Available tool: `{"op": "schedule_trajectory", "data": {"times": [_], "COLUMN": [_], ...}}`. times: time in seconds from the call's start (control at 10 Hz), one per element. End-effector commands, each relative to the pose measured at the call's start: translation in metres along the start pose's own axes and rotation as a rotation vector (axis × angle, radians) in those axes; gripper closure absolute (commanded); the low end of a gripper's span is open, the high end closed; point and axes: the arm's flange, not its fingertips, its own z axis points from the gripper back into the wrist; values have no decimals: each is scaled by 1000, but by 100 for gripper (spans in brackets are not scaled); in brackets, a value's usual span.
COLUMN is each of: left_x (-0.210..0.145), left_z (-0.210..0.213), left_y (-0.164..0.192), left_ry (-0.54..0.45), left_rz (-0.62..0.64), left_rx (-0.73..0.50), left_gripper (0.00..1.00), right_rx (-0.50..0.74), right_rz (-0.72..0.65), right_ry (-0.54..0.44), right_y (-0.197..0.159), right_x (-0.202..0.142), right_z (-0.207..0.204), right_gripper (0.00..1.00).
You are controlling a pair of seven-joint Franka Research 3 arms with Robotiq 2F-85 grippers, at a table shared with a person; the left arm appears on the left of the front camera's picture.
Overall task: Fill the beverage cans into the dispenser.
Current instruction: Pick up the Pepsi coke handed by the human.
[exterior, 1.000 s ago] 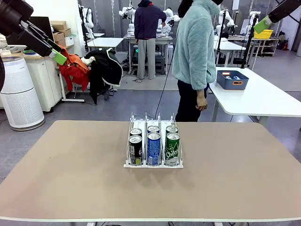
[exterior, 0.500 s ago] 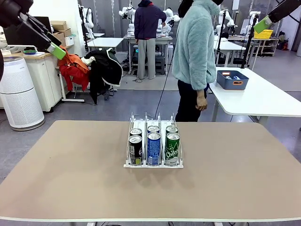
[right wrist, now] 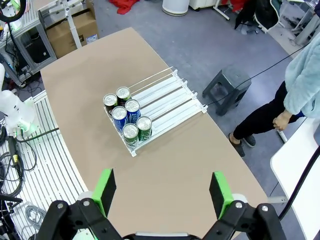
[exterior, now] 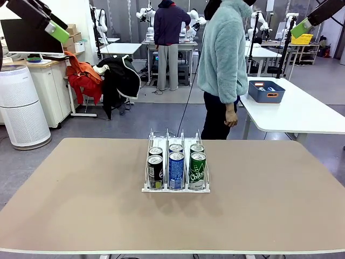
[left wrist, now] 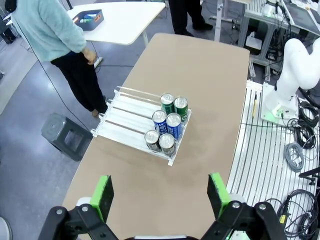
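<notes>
The dispenser [exterior: 149, 162] stands mid-table, its front end holding several beverage cans: black-and-green ones [exterior: 155, 171] in the left lane, blue ones [exterior: 176, 170] in the middle, green ones [exterior: 197, 170] on the right. My left gripper [exterior: 53, 28] hangs high at the upper left, far from the rack. High at the upper right is my right gripper [exterior: 303, 26]. From above, the left wrist view shows the dispenser [left wrist: 125, 112] and cans [left wrist: 167, 125] beyond my open left gripper [left wrist: 160, 194]. In the right wrist view, my open right gripper [right wrist: 163, 191] looks down on the dispenser [right wrist: 170, 95] and cans [right wrist: 127, 117]. Both hold nothing.
A person in a teal fleece [exterior: 223, 65] stands at the table's far side, hand hanging down. A white table behind carries a dark blue bin [exterior: 266, 90]. A grey stool [left wrist: 65, 135] sits on the floor by the far edge. The tan tabletop [exterior: 81, 205] surrounds the rack.
My left arm has risen and drawn back toward the upper left corner. The right arm, the cans and the person have not moved.
</notes>
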Motion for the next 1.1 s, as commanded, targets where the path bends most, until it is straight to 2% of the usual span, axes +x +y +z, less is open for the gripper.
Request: {"op": "schedule_trajectory", "data": {"times": [0.0, 0.1, 0.8, 1.0], "left_x": [-1, 0, 2, 9], "left_z": [-2, 0, 1, 6], "left_y": [3, 0, -1, -8], "left_ry": [-45, 0, -10, -16], "left_rz": [27, 0, 2, 103], "left_rx": [-11, 0, -1, -27], "left_gripper": [0, 0, 0, 0], "right_rx": [-7, -7, -7, -7], "right_rz": [-1, -1, -1, -1], "right_ry": [-5, -5, -5, -5], "right_y": [-1, -1, -1, -1], "right_x": [0, 0, 0, 0], "right_z": [-1, -1, -1, -1], "right_gripper": [0, 0, 0, 0]}}
